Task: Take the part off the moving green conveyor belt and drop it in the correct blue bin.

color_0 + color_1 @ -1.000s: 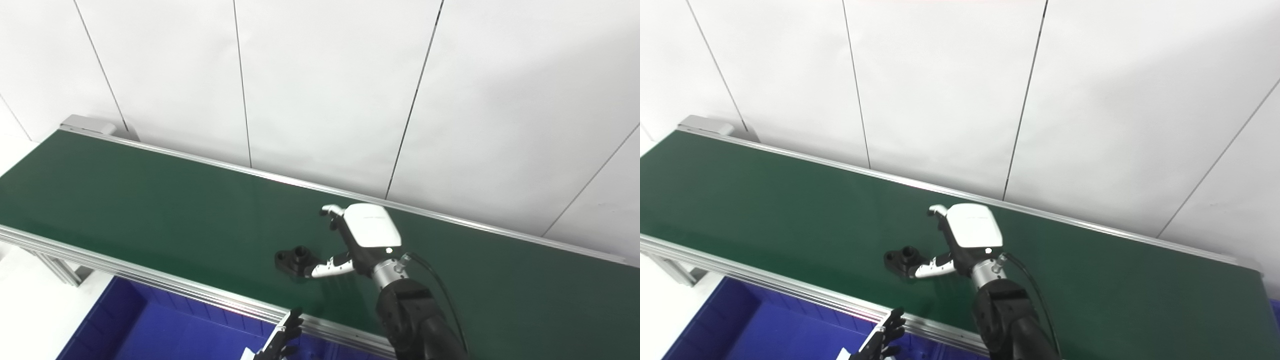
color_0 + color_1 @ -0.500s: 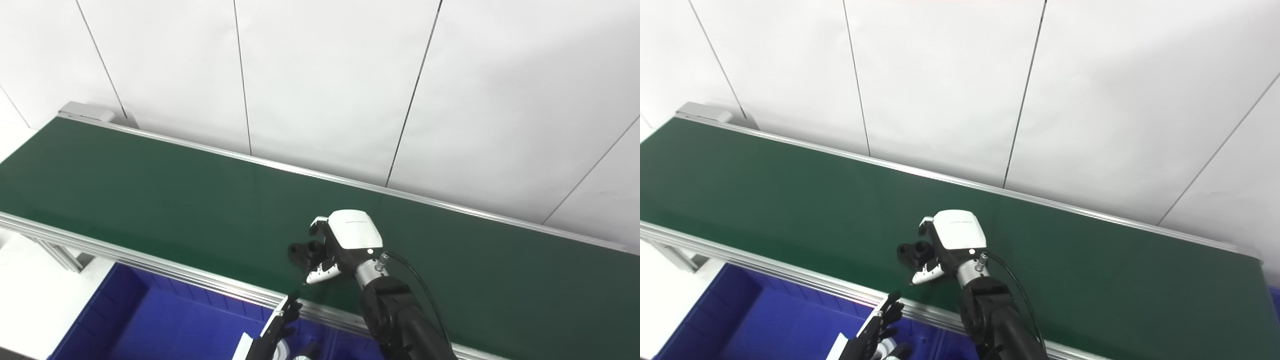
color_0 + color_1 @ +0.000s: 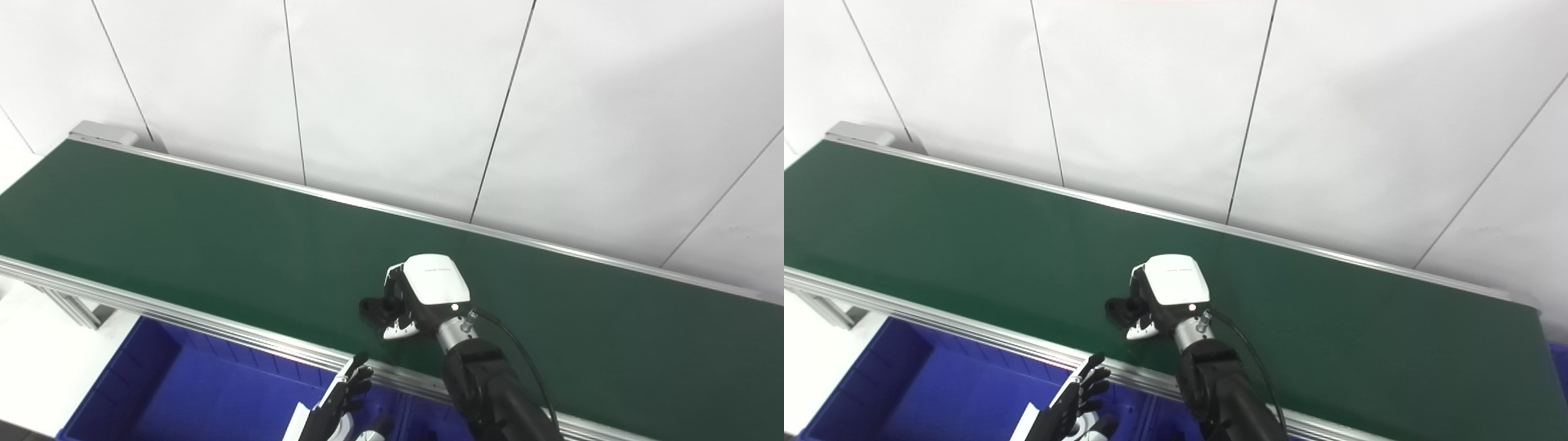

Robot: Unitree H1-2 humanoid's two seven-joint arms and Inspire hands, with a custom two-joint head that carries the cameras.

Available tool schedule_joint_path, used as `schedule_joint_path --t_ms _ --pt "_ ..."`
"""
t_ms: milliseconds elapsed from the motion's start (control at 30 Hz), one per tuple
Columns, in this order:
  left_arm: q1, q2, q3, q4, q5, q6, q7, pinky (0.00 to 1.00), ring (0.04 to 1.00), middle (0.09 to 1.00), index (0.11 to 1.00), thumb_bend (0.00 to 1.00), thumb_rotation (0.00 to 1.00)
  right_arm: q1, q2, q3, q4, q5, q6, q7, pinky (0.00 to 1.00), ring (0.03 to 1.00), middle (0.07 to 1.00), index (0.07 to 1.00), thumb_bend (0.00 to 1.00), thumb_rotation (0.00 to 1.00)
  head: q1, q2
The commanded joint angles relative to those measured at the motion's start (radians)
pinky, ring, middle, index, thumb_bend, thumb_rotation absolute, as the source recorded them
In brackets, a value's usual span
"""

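A small black part [image 3: 375, 307] lies on the green conveyor belt [image 3: 184, 245] near its front edge. My right hand [image 3: 422, 297] is over the belt with its fingers and thumb closed around the part, which still touches the belt. It also shows in the right eye view [image 3: 1167, 294], with the part [image 3: 1119, 306] sticking out to the left. My left hand [image 3: 334, 407] is low at the bottom edge over a blue bin [image 3: 184, 404], fingers spread and empty.
The belt's aluminium front rail [image 3: 153, 309] runs between the belt and the blue bins below. A bin divider [image 3: 401, 419] sits under my right arm. A white panelled wall [image 3: 392, 92] stands behind the belt.
My right hand moved left to the part and closed its fingers and thumb around it. The camera tilted a little, shifting the whole picture.
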Motion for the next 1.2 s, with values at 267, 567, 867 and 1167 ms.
schedule_joint_path --t_ms 267,567,867,1167 --pt "0.026 -0.125 -0.117 -0.040 -0.011 -0.012 0.011 0.81 0.867 0.897 0.946 0.48 0.75 0.031 0.009 -0.030 -0.024 0.057 0.026 -0.049 0.12 0.176 0.261 0.474 0.51 0.15 -0.013 -0.001" --pt "0.021 -0.112 -0.104 -0.035 -0.028 -0.021 0.007 0.82 0.865 0.886 0.953 0.50 0.79 0.065 0.006 -0.077 -0.129 0.139 0.046 -0.013 0.15 0.205 0.280 0.475 0.50 0.15 -0.055 0.001" --pt "0.013 -0.078 -0.065 -0.064 -0.092 -0.009 -0.010 0.82 0.863 0.874 0.966 0.50 0.83 0.077 -0.071 -0.097 -0.375 0.112 0.086 0.124 0.15 0.210 0.282 0.475 0.51 0.14 -0.206 0.012" --pt "0.004 -0.011 -0.011 -0.124 -0.154 0.035 -0.055 0.92 0.914 0.908 1.000 0.57 0.93 0.082 -0.144 -0.118 -0.638 -0.015 0.166 0.339 0.16 0.215 0.293 0.480 0.51 0.15 -0.397 0.042"
